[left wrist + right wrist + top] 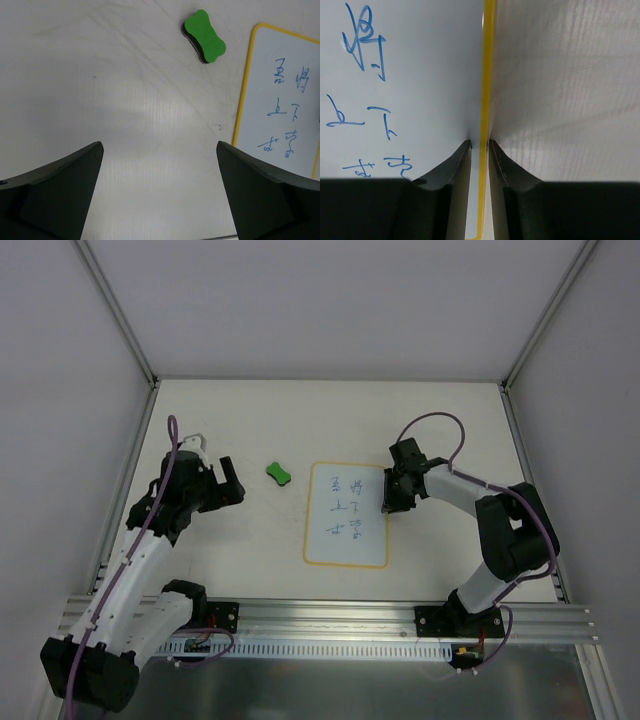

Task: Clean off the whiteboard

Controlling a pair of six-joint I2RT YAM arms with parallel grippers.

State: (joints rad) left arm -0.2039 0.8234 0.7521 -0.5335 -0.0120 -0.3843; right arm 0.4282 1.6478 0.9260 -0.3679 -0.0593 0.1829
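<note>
My left gripper (159,150), jaws wide apart: green eraser (203,36) at 1 o'clock. My right gripper (480,145) astride whiteboard (410,65) rim, running 12–6; jaws nearly together, cannot tell if clamped.

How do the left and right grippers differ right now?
Opening: the left gripper has its fingers wide apart; the right gripper has its fingers nearly together.
Contents: the left gripper has only bare table between its fingers, with the green eraser ahead. The right gripper straddles the yellow right rim of the whiteboard, though a firm pinch can't be confirmed.
Shared: dark fingers, both aimed at the tabletop.
</note>
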